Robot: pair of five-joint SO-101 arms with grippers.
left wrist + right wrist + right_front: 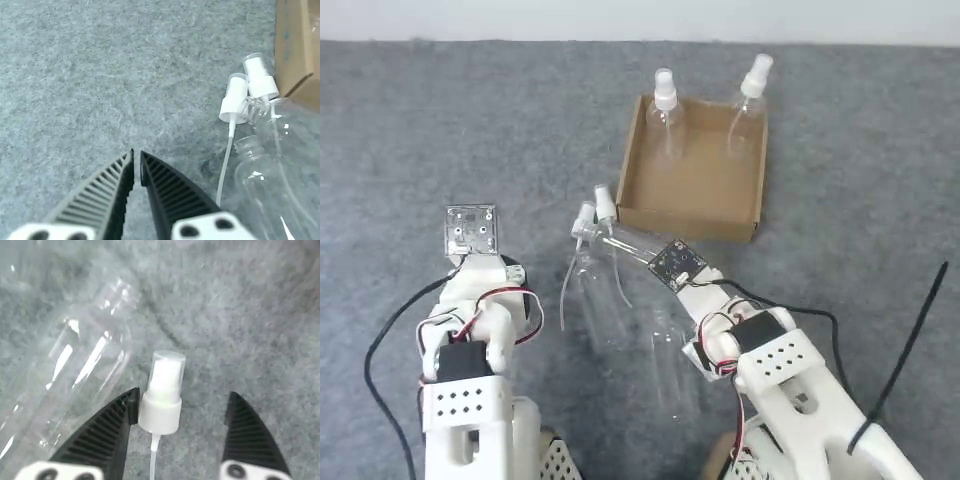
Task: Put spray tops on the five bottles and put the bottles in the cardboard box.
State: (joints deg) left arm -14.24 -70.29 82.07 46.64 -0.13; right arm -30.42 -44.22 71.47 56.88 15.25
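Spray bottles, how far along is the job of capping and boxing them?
Done: two capped bottles stand in the cardboard box. In hand: the right gripper is open around a loose spray top lying beside an uncapped bottle. Left: that bottle and what look like two other bottles lie on the carpet outside the box, to be capped and boxed. The left gripper is shut over bare carpet.

Left gripper (136,155) closed, right gripper (183,396) spread.
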